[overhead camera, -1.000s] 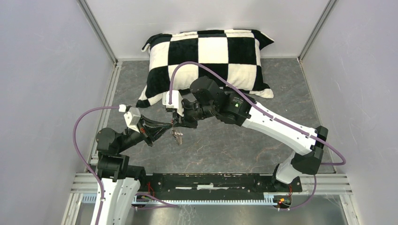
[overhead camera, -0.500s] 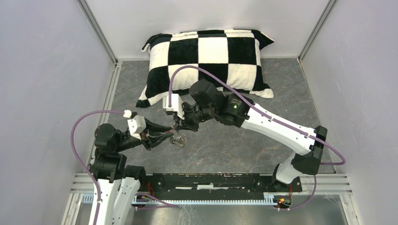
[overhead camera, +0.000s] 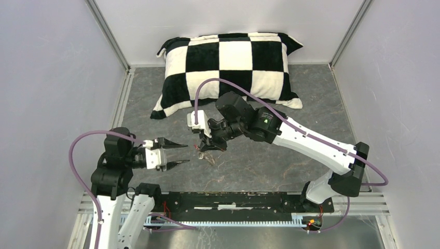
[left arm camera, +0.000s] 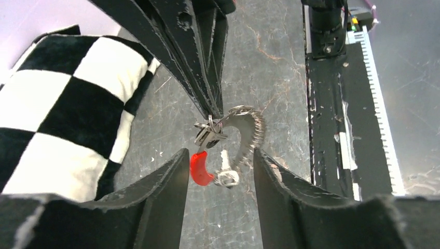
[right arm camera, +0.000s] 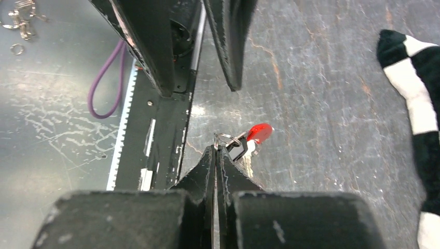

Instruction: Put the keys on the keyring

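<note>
I've got right gripper clamped tight on the keyring, which hangs from its tips; left gripper jaws spread, just left, not touching.

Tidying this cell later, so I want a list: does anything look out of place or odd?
A few small loose metal bits, one a ring, lie on the bare metal ledge at the near edge. A checkered pillow lies at the far end of the table, odd beside key work.
</note>
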### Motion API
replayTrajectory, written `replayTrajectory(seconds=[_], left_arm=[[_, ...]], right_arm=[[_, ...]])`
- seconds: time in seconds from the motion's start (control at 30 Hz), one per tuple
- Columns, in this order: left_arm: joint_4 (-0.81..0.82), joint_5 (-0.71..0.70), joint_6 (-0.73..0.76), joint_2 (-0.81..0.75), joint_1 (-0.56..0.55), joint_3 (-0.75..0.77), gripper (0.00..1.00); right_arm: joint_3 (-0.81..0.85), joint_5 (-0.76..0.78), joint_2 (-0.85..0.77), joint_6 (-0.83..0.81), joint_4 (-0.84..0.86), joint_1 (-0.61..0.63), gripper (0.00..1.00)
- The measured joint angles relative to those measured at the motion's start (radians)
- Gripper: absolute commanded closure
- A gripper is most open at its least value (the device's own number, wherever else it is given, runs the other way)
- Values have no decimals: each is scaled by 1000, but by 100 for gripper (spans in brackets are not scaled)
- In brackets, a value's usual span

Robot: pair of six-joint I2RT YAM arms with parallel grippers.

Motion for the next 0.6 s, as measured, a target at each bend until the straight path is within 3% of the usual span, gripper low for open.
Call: replayTrajectory(seconds=[0.33,0.6], left_arm=[[-93,50,449,-36,0,-14,36],[-247,73,739,-35,0,-2,40]], right_arm=[[-1,-164,5,-21,-1,0,100],[30,-266,68,-37,-17,0,100]])
